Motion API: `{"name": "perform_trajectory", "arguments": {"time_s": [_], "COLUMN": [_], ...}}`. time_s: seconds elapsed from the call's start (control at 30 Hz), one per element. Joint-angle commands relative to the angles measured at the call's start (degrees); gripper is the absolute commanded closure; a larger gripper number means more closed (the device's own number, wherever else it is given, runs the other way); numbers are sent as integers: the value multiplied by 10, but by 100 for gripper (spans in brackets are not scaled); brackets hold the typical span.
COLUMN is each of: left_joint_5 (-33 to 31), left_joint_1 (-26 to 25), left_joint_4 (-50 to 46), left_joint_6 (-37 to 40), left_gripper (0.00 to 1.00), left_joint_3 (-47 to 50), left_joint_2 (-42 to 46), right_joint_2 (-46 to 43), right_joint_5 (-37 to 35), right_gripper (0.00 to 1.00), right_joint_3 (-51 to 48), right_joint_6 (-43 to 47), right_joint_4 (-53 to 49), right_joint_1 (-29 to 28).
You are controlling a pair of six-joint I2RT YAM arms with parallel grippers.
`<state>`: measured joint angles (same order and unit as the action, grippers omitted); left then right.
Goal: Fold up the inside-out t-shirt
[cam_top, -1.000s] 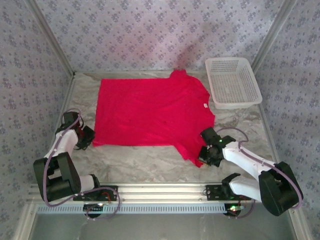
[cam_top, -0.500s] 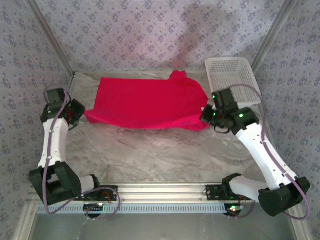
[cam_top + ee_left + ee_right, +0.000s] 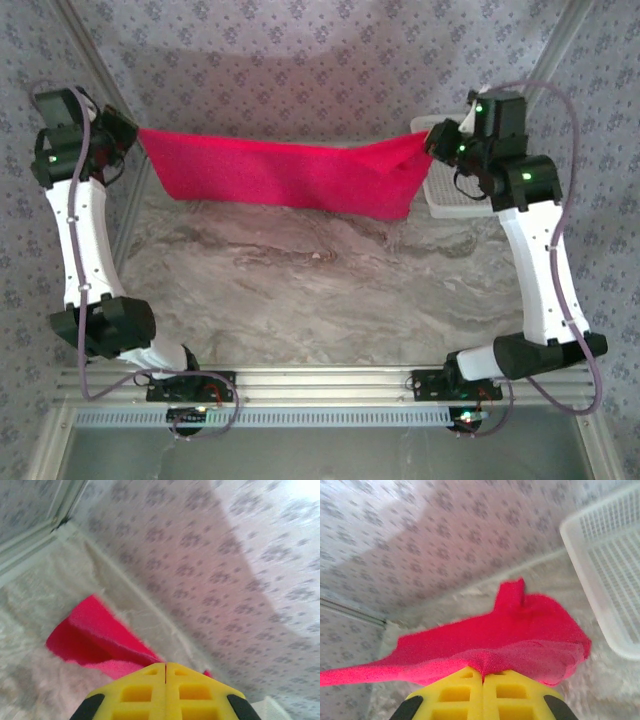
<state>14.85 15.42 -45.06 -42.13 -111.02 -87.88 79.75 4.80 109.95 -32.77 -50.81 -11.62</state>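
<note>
At the upper left of the top view, the left gripper (image 3: 133, 138) is pinched tight on one end of the bright red cloth t-shirt (image 3: 290, 175), which hangs as a sagging band across the upper frame. At the upper right, the right gripper (image 3: 433, 138) is clamped on the other end, just beside the white mesh plastic basket (image 3: 443, 195); the shirt hangs outside it.
</note>
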Motion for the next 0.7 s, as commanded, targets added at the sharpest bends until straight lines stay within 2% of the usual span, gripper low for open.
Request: {"name": "perform_trajectory", "arguments": {"time_s": [0.0, 0.13, 0.33, 0.5, 0.67], "left_joint_5": [29, 24, -47, -68, -42], "left_joint_1": [12, 15, 16, 15, 15], "left_joint_4": [-2, 53, 56, 25, -7], "left_joint_6": [-3, 5, 39, 78, 93], "left_gripper": [100, 100, 100, 100, 100], "left_joint_3": [-91, -121, -176, -231, -249], "left_joint_2": [32, 91, 155, 142, 73], "right_joint_2": [-39, -104, -155, -138, -83], "right_joint_5": [4, -23, -33, -55, -75], "right_gripper": [100, 100, 100, 100, 100], "right_joint_3": [77, 100, 148, 177, 178], "right_joint_6": [36, 57, 80, 104, 117], "right_joint_4": [20, 46, 50, 44, 51], "right_joint_1": [8, 8, 10, 9, 10]}}
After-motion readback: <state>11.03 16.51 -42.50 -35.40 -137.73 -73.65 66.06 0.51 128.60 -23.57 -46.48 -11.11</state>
